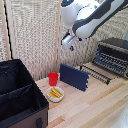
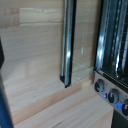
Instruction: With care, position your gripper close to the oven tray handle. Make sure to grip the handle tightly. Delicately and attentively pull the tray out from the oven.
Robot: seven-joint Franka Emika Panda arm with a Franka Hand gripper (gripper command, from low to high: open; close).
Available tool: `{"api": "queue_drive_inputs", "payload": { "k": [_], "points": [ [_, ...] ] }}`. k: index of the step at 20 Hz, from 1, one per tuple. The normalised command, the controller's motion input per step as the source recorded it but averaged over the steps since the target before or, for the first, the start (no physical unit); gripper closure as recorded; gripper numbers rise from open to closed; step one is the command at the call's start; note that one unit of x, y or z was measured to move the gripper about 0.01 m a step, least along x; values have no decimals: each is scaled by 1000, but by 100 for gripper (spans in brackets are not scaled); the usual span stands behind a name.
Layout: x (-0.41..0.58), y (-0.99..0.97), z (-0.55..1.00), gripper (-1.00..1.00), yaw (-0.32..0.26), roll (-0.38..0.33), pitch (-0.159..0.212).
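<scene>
My gripper [image 1: 70, 45] hangs from the white arm, high above the table. It is above the upright dark-blue panel and toward the exterior view's left of the oven [image 1: 116, 50]. Its fingers are open. The open glass oven door [image 1: 96, 72] sticks out from the oven's front over the table. Its handle [image 1: 88, 70] is the thin dark rail at the outer end. In the wrist view the rail [image 2: 67, 45] runs as a long dark bar over the wood. The oven [image 2: 113, 46] and its knobs [image 2: 102, 86] lie beside it.
An upright dark-blue notched panel [image 1: 74, 76] stands just at the exterior view's left of the oven door. A red cup [image 1: 53, 78] and a white bowl of yellow food [image 1: 55, 93] sit farther left. A large black fabric bin [image 1: 19, 96] fills the left corner. A slatted screen stands behind.
</scene>
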Motion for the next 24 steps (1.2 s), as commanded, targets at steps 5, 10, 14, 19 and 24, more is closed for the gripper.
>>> {"api": "queue_drive_inputs", "payload": {
  "k": [5,10,14,19,24],
  "points": [
    [-3,-422,-35,-100,4,-292,4],
    [0,-394,-57,-100,0,-309,33],
    [2,-427,-167,-100,0,-264,9],
    [2,-472,-235,-100,-12,-215,4],
    [0,-506,-143,-100,-39,-190,0]
  ]
}}
